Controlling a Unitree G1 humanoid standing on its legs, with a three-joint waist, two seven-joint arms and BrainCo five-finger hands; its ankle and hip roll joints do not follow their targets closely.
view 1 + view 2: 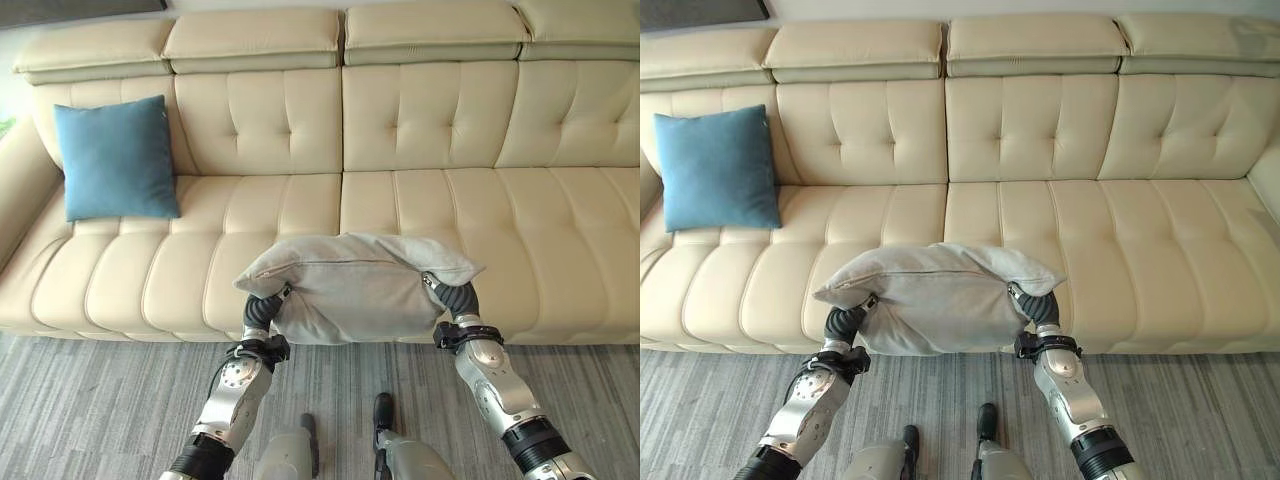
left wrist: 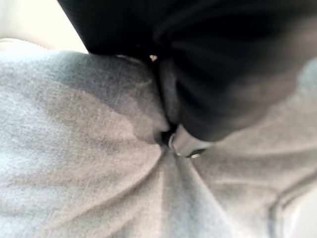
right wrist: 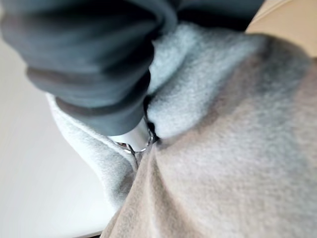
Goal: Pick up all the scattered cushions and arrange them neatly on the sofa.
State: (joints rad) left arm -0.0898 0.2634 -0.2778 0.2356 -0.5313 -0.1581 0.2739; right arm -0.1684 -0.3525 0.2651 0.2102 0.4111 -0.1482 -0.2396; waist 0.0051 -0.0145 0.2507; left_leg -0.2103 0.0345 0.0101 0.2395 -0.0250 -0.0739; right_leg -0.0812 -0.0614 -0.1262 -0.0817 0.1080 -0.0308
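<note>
A grey cushion (image 1: 350, 285) hangs in the air in front of the sofa's seat edge, carried between my two hands. My left hand (image 1: 262, 308) is buried in its left end and my right hand (image 1: 455, 298) in its right end. The wrist views show the dark cover of the left hand (image 2: 223, 74) and of the right hand (image 3: 89, 59) sunk into folds of the grey cloth (image 2: 74, 148). A blue cushion (image 1: 115, 160) stands upright against the backrest at the sofa's left end.
The cream leather sofa (image 1: 500, 220) spans the whole width, with a left armrest (image 1: 20, 185) beside the blue cushion. A grey striped carpet (image 1: 90, 400) covers the floor in front of it.
</note>
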